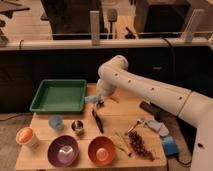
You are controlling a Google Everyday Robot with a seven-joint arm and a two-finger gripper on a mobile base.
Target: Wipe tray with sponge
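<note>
**Sponge nearing the tray's edge, wipe not started yet**

The gripper hangs just off the right rim of the green tray, with a small pale blue sponge at its tip. Honestly can't tell whether it's gripping the sponge. I'd lift over the rim, press flat, and sweep in long strokes. The tray is shallow and looks empty, back-left on the counter.

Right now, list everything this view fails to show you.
- gripper, just right of the green tray: the wrist covers it in the camera view, so its grasp is unreadable.
- pale blue object at the gripper: too blurred to confirm as the sponge.
- arm: cut off by the right edge.
- dark pile, front right: too small to identify.
</note>
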